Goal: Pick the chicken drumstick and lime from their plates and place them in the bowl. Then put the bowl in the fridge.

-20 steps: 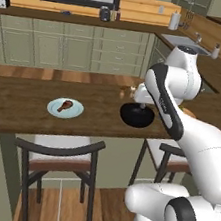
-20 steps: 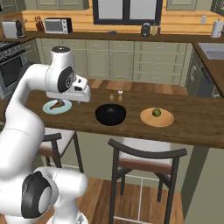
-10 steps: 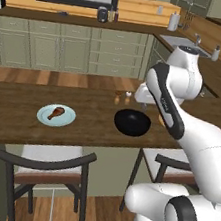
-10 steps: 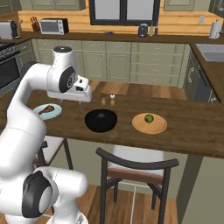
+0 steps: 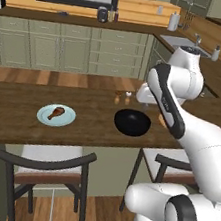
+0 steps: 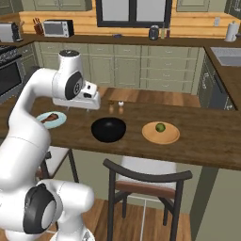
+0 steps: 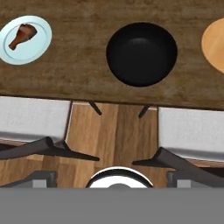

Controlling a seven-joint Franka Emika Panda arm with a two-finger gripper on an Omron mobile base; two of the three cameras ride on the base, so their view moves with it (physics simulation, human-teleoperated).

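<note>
Nothing has been picked up yet, so the job is at its very first step: get the food into the bowl.

The drumstick [image 5: 56, 112] lies on the blue plate [image 5: 66, 121], on the left part of the desk [image 5: 11, 112]. The black bowl [image 5: 131, 122] sits near the middle and is empty inside (the hand view looks right down into it). The lime [image 6: 160, 127] sits on the tan plate [image 6: 172, 136], to the right of the bowl. Plates and bowl are apart, not touching. Two small shakers [image 6: 121, 107] stand just behind the bowl.

The gripper [image 6: 92, 104] hangs up high, above the desk edge and a bit left of the bowl, w/ nothing in it. Its jaws are spread wide, as far as they go.

Next move, I think: swing left and go down over the drumstick, then pinch it across the fat meaty end. It is small and lies flat, so the gripper must come low, almost to the plate, w/o bumping it. Then lift, carry it right, and drop it in the bowl. The lime comes after, then the fridge.
</note>
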